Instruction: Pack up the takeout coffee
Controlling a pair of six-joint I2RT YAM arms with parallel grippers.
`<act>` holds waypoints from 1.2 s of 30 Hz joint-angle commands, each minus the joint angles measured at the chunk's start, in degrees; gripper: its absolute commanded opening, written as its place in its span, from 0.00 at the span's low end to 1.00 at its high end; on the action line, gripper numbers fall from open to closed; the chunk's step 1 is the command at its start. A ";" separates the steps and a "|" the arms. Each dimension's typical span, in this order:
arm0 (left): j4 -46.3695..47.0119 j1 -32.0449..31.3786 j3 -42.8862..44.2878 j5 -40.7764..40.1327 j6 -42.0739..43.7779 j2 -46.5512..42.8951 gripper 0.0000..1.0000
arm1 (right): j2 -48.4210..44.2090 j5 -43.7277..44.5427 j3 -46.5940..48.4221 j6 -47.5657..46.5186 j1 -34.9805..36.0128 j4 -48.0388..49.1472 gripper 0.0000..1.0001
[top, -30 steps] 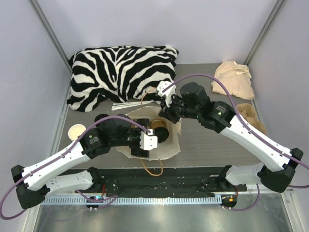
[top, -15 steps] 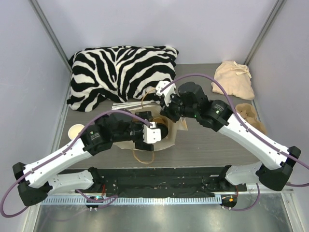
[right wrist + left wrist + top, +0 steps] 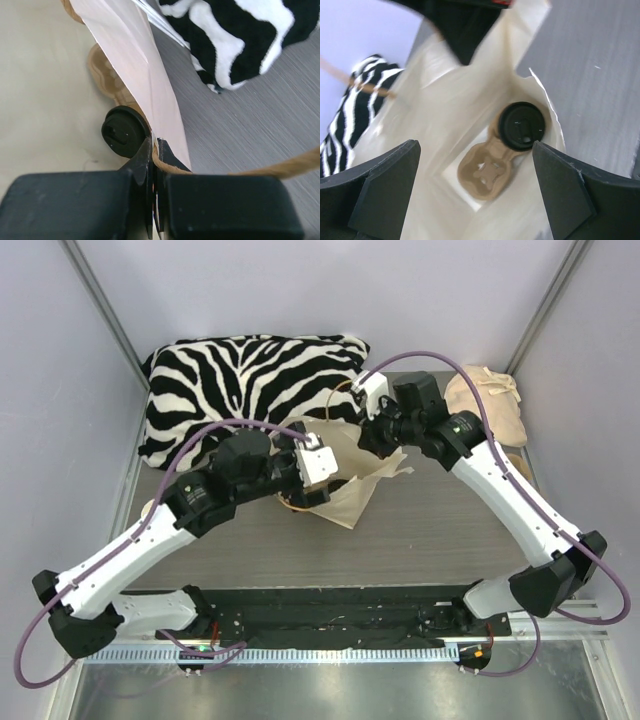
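Note:
A cream paper bag (image 3: 352, 492) stands open between both arms. My right gripper (image 3: 372, 440) is shut on the bag's brown twisted handle (image 3: 280, 167) and rim, the jaws pinched together (image 3: 156, 145). My left gripper (image 3: 325, 472) is open over the bag's mouth, its fingers wide apart (image 3: 474, 146) with nothing between them. Down inside the bag lies a brown cardboard cup carrier (image 3: 487, 172). The takeout coffee stands in one of its sockets, and from above only its black lid (image 3: 521, 126) shows. The lid (image 3: 125, 132) also appears beside my right fingers.
A zebra-striped pillow (image 3: 250, 390) lies at the back left. A beige cloth sack (image 3: 485, 405) sits at the back right, with a tan piece (image 3: 517, 470) in front of it. A cup with a pale top (image 3: 150, 508) peeks out beside the left arm.
The bag stood open near the front; it has been pulled back by the right gripper. The left gripper has followed, rising to look down into the bag's mouth.

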 commanded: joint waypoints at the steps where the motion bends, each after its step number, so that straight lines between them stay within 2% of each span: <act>1: 3.28 3.86 5.90 -1.63 -5.82 3.04 1.00 | 1.92 -2.35 3.31 -2.44 -5.50 -3.06 0.01; 10: 5.66 6.59 13.46 -2.94 -9.87 8.84 1.00 | 5.45 -4.11 5.60 -7.10 -12.20 -4.20 0.01; 12: 5.48 6.68 15.47 -7.22 -10.57 11.47 1.00 | 5.54 -4.90 6.21 -7.19 -12.29 -4.55 0.01; 18: 8.99 6.76 17.25 -9.98 -13.91 14.74 1.00 | 5.62 -6.66 7.36 -6.05 -12.29 -5.16 0.01; 22: 11.10 6.76 18.65 -15.24 -17.16 18.07 1.00 | 5.45 -7.19 8.06 -5.70 -12.20 -5.34 0.01; 28: 19.88 6.76 17.42 -13.76 -23.04 17.73 1.00 | 5.36 -7.28 6.75 -5.43 -12.29 -5.43 0.01; 31: 18.06 6.76 21.01 -16.03 -27.09 20.09 1.00 | 5.62 -6.67 6.92 -5.26 -12.29 -5.17 0.01; 36: 16.99 6.94 27.17 -22.01 -28.85 23.17 1.00 | 5.27 -5.79 6.83 -4.82 -12.20 -4.90 0.01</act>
